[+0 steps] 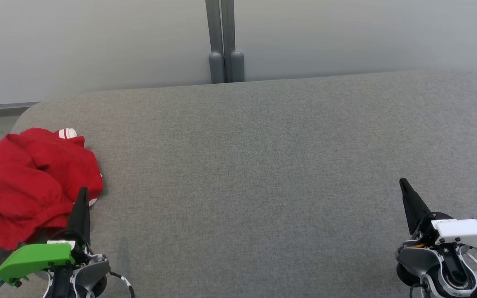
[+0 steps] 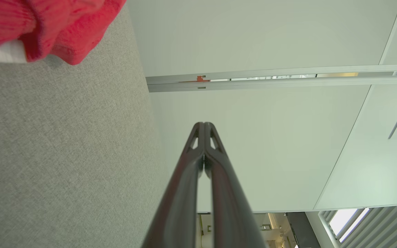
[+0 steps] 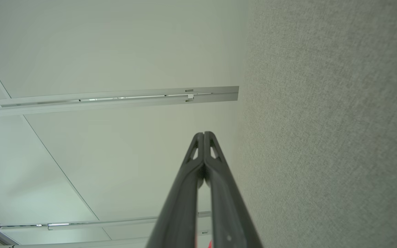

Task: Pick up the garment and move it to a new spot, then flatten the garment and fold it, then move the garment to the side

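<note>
A wide grey fabric-covered worktop (image 1: 255, 165) stretches ahead, backed by a pale wall (image 1: 97, 41). Two grey upright posts (image 1: 225, 45) stand side by side at the worktop's far edge. One crumpled red knit garment (image 1: 35, 182) lies heaped at the worktop's left edge, with a white-striped cuff (image 1: 66, 133) showing at its far side.

The left gripper (image 1: 83, 196), under a green cover (image 1: 33, 256), sits at the lower left with its fingers pointing away from the robot. In the head view they overlap the garment's near right side; the left wrist view shows the cloth off to one side, apart from them. The fingers are pressed together and hold nothing.

The right gripper (image 1: 405, 186), under a white cover (image 1: 466, 231), sits at the lower right, well apart from the garment. Its fingers are likewise pressed together and empty, raised above the worktop.
</note>
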{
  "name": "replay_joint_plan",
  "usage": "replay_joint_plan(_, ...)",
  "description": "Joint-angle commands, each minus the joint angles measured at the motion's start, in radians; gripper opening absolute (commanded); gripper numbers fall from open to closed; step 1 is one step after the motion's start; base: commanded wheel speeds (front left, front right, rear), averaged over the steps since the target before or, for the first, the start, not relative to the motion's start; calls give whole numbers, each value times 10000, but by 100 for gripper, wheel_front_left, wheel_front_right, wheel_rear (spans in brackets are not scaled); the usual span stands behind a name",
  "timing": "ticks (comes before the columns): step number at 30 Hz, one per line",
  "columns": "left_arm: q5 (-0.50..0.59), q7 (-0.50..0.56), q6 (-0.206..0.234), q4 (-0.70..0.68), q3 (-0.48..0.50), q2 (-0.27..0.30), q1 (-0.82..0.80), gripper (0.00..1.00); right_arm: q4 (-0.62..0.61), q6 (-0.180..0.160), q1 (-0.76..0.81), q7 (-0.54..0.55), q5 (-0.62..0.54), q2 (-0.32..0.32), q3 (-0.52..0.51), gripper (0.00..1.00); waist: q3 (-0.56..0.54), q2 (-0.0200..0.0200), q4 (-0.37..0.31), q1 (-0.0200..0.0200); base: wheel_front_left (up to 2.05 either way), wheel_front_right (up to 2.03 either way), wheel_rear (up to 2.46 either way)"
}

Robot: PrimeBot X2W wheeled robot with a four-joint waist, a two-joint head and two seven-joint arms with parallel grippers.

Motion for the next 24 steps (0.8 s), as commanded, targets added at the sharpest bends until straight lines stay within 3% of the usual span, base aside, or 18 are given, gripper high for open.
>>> replay_joint_plan(1,-2,28,-52,-19,21,71,120,0,-44,8,101,28,74,-41,-9,0,0,0,0,0,0,0,0)
replay_joint_plan(11,-2,28,-50,-19,21,71,120,0,-44,8,101,28,74,-41,-9,0,0,0,0,0,0,0,0)
replay_joint_plan(12,0,-10,2,44,-4,-12,3,100,44,0,7,0,-6,10,0,100,0,0,0,0,0,0,0)
replay_joint_plan(24,544,-435,16,530,-183,-47,-30,100,251,0,142,-405,-375,-44,264,100,17,0,2,0,0,0,0)
